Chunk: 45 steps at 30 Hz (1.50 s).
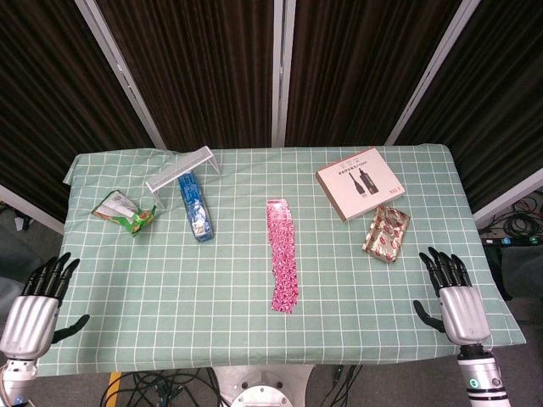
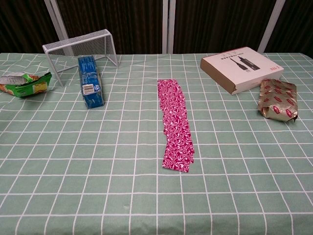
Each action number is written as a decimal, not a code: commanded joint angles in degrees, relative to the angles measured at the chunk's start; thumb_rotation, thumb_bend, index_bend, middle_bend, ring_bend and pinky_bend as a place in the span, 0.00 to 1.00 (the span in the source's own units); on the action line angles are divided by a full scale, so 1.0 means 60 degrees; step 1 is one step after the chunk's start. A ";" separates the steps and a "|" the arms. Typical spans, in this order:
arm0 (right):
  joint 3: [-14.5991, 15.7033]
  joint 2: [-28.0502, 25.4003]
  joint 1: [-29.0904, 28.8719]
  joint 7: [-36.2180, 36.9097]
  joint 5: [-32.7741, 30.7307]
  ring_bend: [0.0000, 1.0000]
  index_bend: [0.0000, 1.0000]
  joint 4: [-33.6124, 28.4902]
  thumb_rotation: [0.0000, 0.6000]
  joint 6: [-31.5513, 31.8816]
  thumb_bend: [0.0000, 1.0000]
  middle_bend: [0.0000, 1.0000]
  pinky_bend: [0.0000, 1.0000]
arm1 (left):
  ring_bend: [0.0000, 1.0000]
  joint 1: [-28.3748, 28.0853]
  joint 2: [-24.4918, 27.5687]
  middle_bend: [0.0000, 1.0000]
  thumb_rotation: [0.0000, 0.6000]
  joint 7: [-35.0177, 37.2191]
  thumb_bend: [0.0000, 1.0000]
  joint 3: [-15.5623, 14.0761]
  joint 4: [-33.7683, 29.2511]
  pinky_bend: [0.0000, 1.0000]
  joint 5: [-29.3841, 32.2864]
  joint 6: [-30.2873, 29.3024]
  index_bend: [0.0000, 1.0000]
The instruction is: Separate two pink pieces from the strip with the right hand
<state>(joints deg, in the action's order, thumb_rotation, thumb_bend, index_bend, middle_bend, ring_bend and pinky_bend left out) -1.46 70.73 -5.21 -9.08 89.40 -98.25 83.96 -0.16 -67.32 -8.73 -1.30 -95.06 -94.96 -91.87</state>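
A long pink patterned strip (image 1: 282,253) of overlapping pieces lies flat along the middle of the green checked tablecloth, also seen as the pink strip (image 2: 175,124) in the chest view. My right hand (image 1: 451,292) hovers at the table's near right edge, fingers spread, holding nothing, well to the right of the strip. My left hand (image 1: 38,298) hangs off the near left corner, fingers apart and empty. Neither hand shows in the chest view.
A flat box (image 1: 359,182) and a gold-red packet (image 1: 387,232) lie at the right. A blue packet (image 1: 196,206), a white wire rack (image 1: 181,168) and a green snack bag (image 1: 124,209) sit at the left. The tablecloth (image 1: 170,288) reaches the table's edges.
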 commanded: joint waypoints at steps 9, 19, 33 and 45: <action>-0.0024 0.0004 -0.0037 -0.0056 0.0003 0.00 0.00 -0.0061 1.00 -0.0024 0.22 0.00 0.00 | 0.00 -0.0009 -0.0052 0.00 1.00 0.0062 0.15 -0.0013 0.0099 0.12 0.0036 0.0058 0.02; -0.0031 0.0115 -0.0150 -0.0817 0.0112 0.00 0.00 0.0009 1.00 -0.0112 1.00 0.03 0.02 | 0.00 0.0008 -0.0096 0.00 1.00 0.0091 0.15 -0.0054 0.0195 0.12 0.0063 0.0102 0.02; 0.0029 0.0468 -0.0263 -0.1799 0.0025 0.80 0.12 -0.0104 1.00 -0.0356 1.00 0.89 0.72 | 0.00 0.0015 -0.0137 0.00 1.00 0.0259 0.15 -0.0050 0.0352 0.12 0.0085 0.0082 0.02; 0.0563 0.1439 -0.0983 -0.4080 -0.0060 0.81 0.12 -0.0731 1.00 -0.2210 1.00 0.89 0.72 | 0.00 -0.0009 -0.0173 0.00 1.00 0.0271 0.15 -0.0046 0.0416 0.12 0.0083 0.0111 0.02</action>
<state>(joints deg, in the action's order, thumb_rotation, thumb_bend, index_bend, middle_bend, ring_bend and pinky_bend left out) 1.29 77.52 -9.57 -30.49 90.16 -101.62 73.71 -0.21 -68.37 -7.12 -1.59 -92.58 -94.46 -91.18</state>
